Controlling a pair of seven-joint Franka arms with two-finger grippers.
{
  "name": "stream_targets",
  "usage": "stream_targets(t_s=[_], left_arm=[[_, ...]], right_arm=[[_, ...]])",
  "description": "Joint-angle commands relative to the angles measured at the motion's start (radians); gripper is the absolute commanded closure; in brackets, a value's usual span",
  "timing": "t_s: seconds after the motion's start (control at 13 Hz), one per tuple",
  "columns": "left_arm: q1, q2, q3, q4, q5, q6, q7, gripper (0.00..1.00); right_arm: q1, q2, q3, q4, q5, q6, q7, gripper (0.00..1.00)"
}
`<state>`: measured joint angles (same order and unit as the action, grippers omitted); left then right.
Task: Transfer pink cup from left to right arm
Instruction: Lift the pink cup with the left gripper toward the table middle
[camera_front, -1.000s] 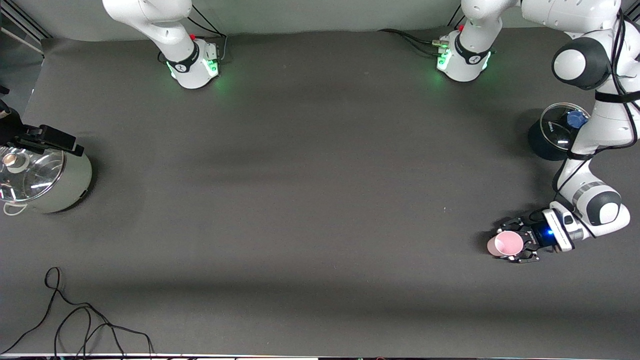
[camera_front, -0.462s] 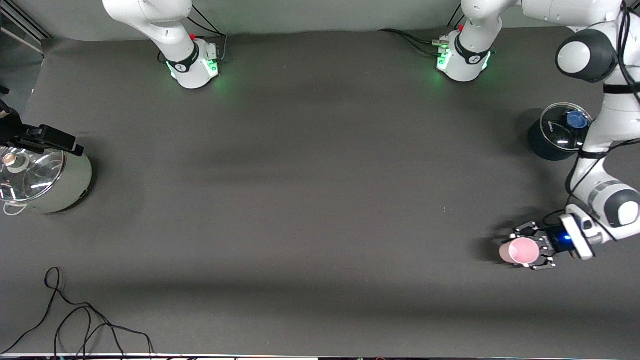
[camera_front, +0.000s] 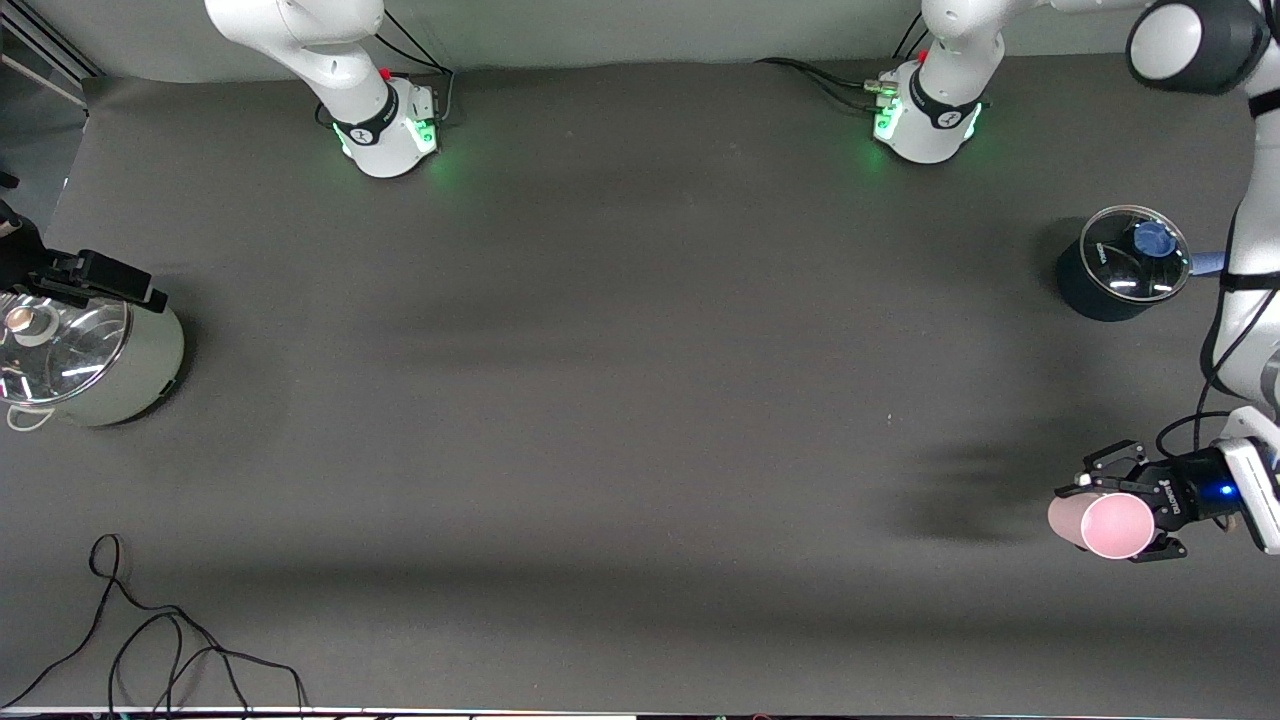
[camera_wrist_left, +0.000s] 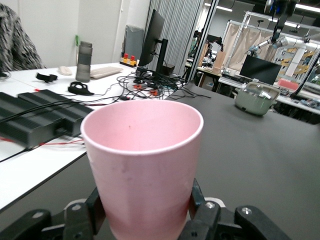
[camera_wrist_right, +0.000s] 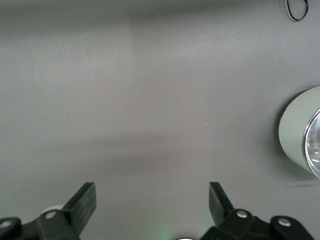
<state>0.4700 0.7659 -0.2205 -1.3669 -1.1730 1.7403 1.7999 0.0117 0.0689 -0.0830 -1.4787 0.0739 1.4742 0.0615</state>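
Left gripper (camera_front: 1125, 510) jaws pinch pink cup (camera_front: 1105, 525); right gripper (camera_wrist_right: 152, 205) jaws spread; pale green pot (camera_front: 1110, 270) near.

Dark grey table (camera_front: 640, 400), lab benches

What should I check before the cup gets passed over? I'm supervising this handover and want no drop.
1. Grip: left gripper shut on the pink cup, fingers on both sides of its lower part: ok.
2. Cup lifted off the table, over the left arm's end: ok.
3. Cup looks empty inside: ok.
4. Right gripper open, nothing between its fingers: ok.
5. Right gripper near the cup: not ok; it is over bare table beside the pale green pot, at the right arm's end.
6. Table between the two grippers: no object seen there, ok.
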Motion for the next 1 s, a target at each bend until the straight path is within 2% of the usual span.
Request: stream_targets(t_s=[0.0, 0.23, 0.38, 0.54, 0.77, 0.92], left_arm=[[-0.05, -0.21, 0.013, -0.214, -0.007, 0.076, -0.089, 0.54], [-0.118, -0.415, 0.004, -0.407, -0.031, 0.191, -0.161, 0.54], [-0.197, -0.576, -0.01, -0.561, -0.112, 0.324, -0.194, 0.54], [-0.302, -0.696, -0.011, -0.685, -0.19, 0.451, -0.206, 0.54], [-0.532, -0.815, -0.013, -0.796, -0.357, 0.695, -0.205, 0.54], [-0.722, -0.832, -0.016, -0.798, -0.485, 0.911, -0.205, 0.54]], right_arm=[[-0.009, 0.009, 0.002, 0.012, 0.007, -0.008, -0.008, 0.0], [-0.009, 0.012, 0.002, 0.017, 0.01, -0.005, -0.008, 0.0], [-0.013, 0.015, 0.002, 0.018, 0.01, 0.003, -0.025, 0.0], [-0.006, 0.026, 0.002, 0.02, 0.01, -0.002, -0.025, 0.0], [-0.007, 0.02, 0.003, 0.018, 0.01, -0.009, -0.025, 0.0], [-0.006, 0.005, 0.002, 0.017, 0.012, -0.011, -0.016, 0.0]])
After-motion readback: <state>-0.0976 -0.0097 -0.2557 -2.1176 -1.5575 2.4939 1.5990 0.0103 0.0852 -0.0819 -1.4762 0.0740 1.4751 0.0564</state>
